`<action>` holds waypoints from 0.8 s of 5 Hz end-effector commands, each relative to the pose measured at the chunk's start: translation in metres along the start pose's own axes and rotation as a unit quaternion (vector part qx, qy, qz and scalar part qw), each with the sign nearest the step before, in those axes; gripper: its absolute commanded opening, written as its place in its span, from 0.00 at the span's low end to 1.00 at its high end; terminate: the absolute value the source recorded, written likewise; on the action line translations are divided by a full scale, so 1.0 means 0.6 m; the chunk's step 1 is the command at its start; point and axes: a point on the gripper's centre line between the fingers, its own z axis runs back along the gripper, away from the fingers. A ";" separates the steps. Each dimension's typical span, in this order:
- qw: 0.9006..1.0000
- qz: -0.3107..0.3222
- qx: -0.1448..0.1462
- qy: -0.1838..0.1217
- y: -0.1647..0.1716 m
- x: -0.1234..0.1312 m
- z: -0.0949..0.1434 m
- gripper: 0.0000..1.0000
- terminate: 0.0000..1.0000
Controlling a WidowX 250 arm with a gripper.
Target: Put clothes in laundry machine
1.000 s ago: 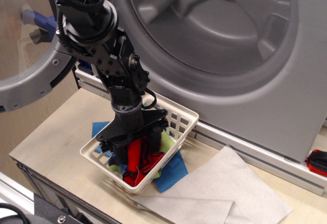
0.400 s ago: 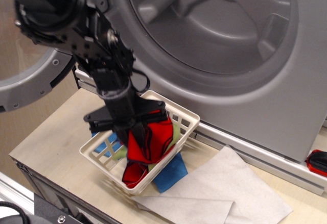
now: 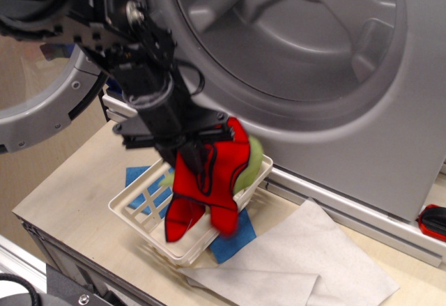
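Note:
My gripper (image 3: 191, 154) is shut on the bright red fabric piece with black edging (image 3: 212, 180) and holds it up above the white lattice basket (image 3: 150, 219). The red piece hangs down loosely, its lower end just over the basket. A lime-green cloth (image 3: 251, 159) lifts with it behind the red piece; I cannot tell whether it is gripped too. The silver-grey washer (image 3: 390, 153) stands behind, its wide round drum mouth (image 3: 293, 27) open with grey paddles inside. The round glass door (image 3: 35, 76) is swung open at the left.
A blue cloth (image 3: 233, 233) lies under the basket on the pale wooden table (image 3: 63, 194). Pale grey-white sheets (image 3: 306, 264) lie at the front right. A red and black object (image 3: 433, 222) sits at the right edge. The table's front edge is close below.
The gripper has risen from inside the basket, pulling the red piece up and out. The green cloth has come up with it. The basket has stayed in place.

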 end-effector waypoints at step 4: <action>0.985 -0.030 -0.103 -0.135 -0.139 0.142 0.062 0.00 0.00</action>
